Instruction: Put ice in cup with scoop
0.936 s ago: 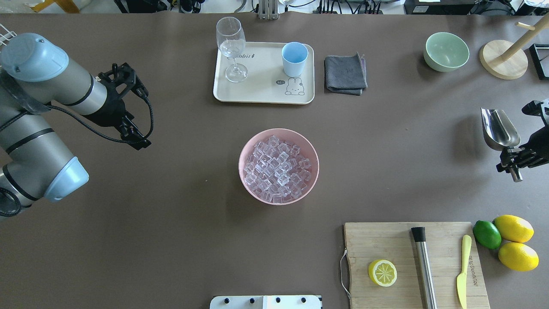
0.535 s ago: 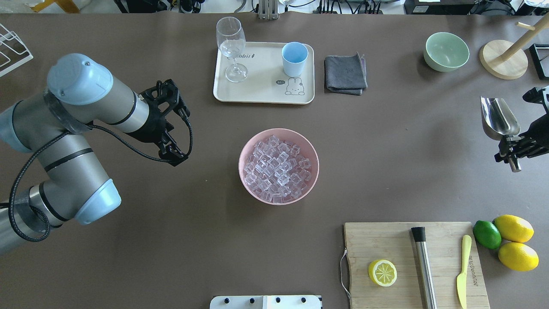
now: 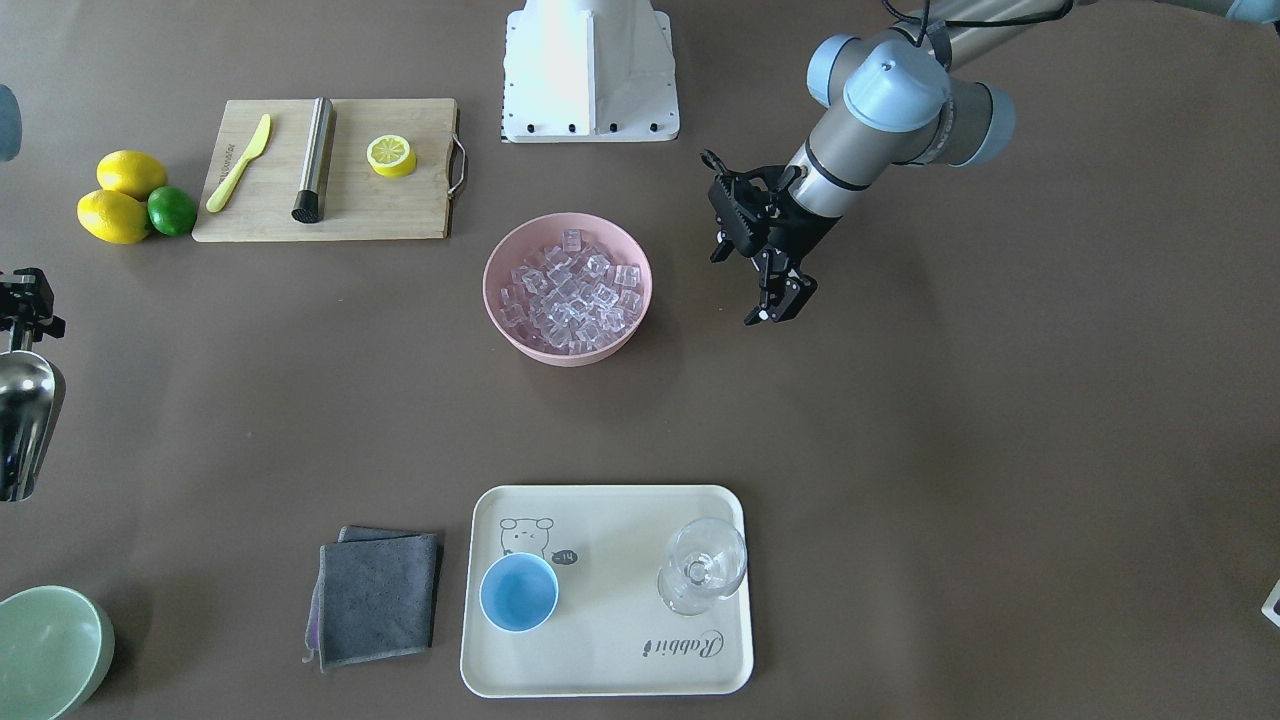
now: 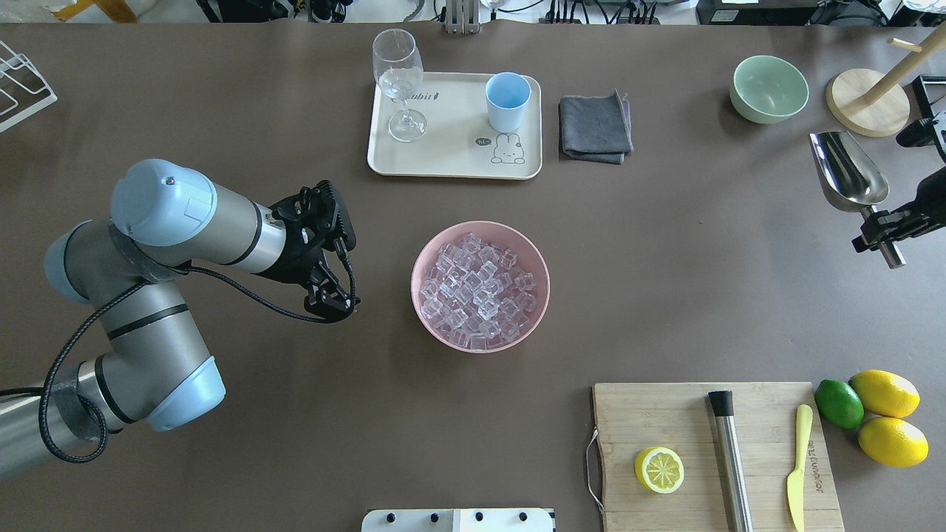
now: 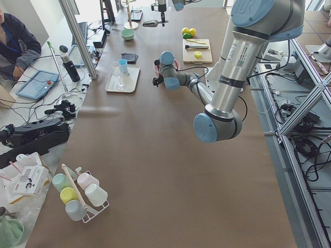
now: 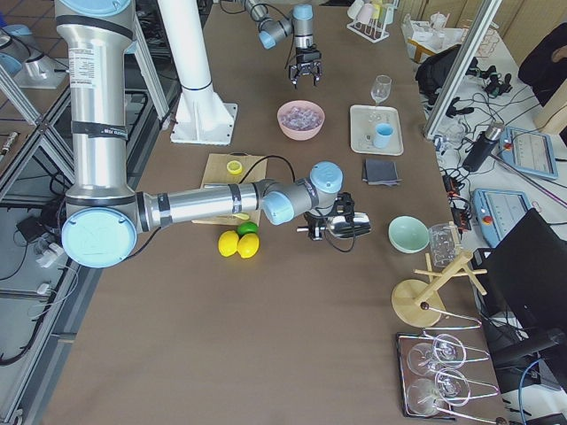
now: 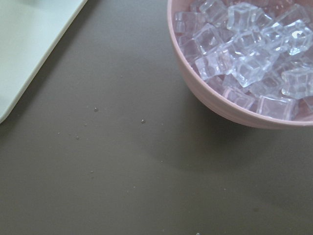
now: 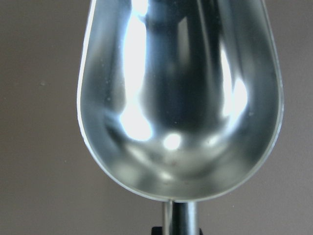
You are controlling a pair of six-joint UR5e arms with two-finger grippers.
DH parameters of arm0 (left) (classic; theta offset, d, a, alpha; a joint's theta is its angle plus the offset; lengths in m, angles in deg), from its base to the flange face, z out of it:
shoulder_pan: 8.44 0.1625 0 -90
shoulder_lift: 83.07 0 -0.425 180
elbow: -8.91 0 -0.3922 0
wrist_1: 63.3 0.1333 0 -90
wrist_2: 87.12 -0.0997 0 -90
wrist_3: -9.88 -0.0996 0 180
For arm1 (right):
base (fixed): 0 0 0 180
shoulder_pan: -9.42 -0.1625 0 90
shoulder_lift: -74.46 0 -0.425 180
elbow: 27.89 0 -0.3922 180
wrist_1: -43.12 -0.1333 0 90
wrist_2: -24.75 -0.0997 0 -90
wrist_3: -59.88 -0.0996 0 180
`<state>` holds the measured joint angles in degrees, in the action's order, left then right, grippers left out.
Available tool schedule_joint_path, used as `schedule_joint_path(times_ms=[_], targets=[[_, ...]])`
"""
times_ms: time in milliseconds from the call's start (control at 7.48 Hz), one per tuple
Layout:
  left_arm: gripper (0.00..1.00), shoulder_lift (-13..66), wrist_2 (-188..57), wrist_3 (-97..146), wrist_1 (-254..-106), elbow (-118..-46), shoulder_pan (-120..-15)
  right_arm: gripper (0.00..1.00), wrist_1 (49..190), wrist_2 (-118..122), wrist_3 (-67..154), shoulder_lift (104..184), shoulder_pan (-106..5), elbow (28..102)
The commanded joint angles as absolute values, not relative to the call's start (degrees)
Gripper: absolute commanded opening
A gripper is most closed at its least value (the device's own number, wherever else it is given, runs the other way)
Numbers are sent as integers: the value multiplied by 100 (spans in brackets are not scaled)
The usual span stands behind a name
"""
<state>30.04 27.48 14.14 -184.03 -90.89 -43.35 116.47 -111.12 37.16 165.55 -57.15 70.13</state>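
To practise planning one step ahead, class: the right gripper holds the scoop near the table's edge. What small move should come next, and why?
Probably swing the scoop, held in the right gripper, toward the pink bowl. The scoop's trough is empty, all the ice lies in that bowl, well away from the scoop, and the cup on the tray holds none.
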Motion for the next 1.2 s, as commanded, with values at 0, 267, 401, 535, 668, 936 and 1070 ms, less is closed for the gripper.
schedule_joint_path(times_ms=[0, 267, 401, 535, 668, 936, 1070], targets=[[98, 3031, 2731, 1384, -19542, -8762, -4167, 0, 11686, -10536, 5517, 16393, -5773, 7290], [98, 3118, 2749, 1340, -20380, -8314, -4131, 0, 11713, -10209, 7026, 16462, -5764, 7494], [98, 3327, 2801, 748, -20497, -7981, -4096, 0, 11843, -9886, 7678, 16463, -5730, 7677], [98, 3538, 2802, 281, -20559, -7664, -4078, 0, 12297, -9474, 8294, 16393, -5512, 8062], [98, 3723, 2749, 259, -20812, -7365, -3956, 0, 13311, -9243, 8665, 15984, -5275, 8475], [98, 3996, 2749, 267, -20902, -7065, -3850, 0, 15037, -8794, 9291, 14833, -4739, 8698], [98, 4024, 2749, 267, -20946, -7011, -3771, 0, 15322, -8671, 9780, 14541, -4588, 8690]])
